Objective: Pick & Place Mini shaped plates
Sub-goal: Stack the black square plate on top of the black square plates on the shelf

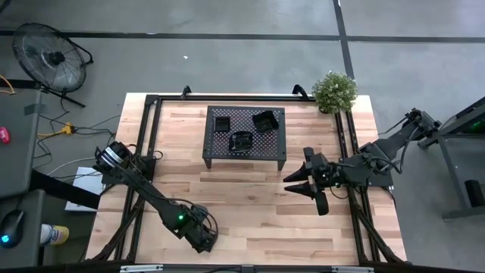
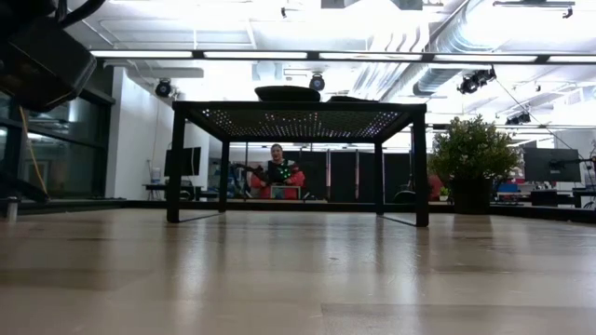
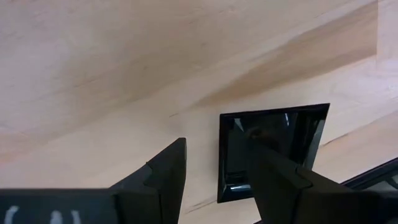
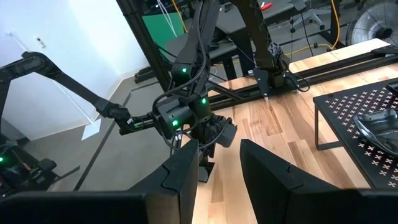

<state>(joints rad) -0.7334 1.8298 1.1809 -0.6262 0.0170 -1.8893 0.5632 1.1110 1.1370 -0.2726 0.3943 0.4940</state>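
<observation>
A square glossy black mini plate (image 3: 273, 146) lies flat on the wooden table near its front edge. My left gripper (image 3: 216, 144) (image 1: 206, 241) hovers open over it, pointing steeply down, with the plate's side rim between its fingers. Three more mini plates (image 1: 241, 141) (image 1: 222, 123) (image 1: 265, 120) rest on top of the black perforated rack (image 1: 216, 155), which stands at the table's far middle; the low view shows the rack (image 2: 298, 113) side-on. My right gripper (image 1: 294, 184) (image 4: 219, 144) hangs open and raised to the right of the rack, holding nothing. My left gripper stands astride the square plate's side rim (image 3: 222, 155), one finger (image 3: 277, 180) over the dish's hollow and the other (image 3: 165, 177) outside it, coming from above. I cannot tell whether either finger touches the plate. The plate lies flat on the table.
A potted plant (image 1: 334, 91) stands at the table's far right corner. Black frame rails (image 1: 144, 129) run along the table's left and right sides. A fan (image 1: 49, 54) stands on the floor at far left. Beyond the table sits a person (image 2: 277, 172). Bare wood lies between the rack and the front edge.
</observation>
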